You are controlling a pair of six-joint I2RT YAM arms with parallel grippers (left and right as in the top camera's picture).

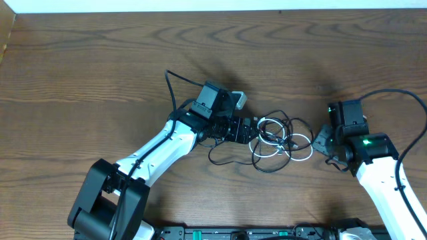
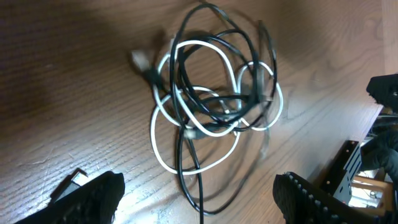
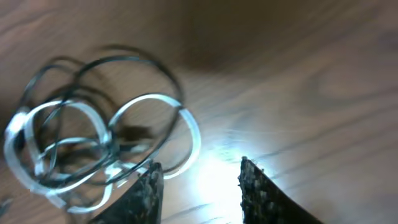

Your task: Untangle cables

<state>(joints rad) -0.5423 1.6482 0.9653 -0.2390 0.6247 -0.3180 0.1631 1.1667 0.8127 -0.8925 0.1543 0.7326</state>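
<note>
Cables [image 1: 280, 139] light, limp, loops interlocked; grab outer white loop [image 3: 198, 140]. Left gripper [image 2: 199, 202] jaws wide apart, right gripper [image 3: 198, 193] jaws partly apart, both empty.

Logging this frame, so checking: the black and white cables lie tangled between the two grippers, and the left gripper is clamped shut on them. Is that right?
Not quite: the left gripper is open wide and holds nothing, as the left wrist view shows. The cables do lie tangled between it and the right gripper.
</note>
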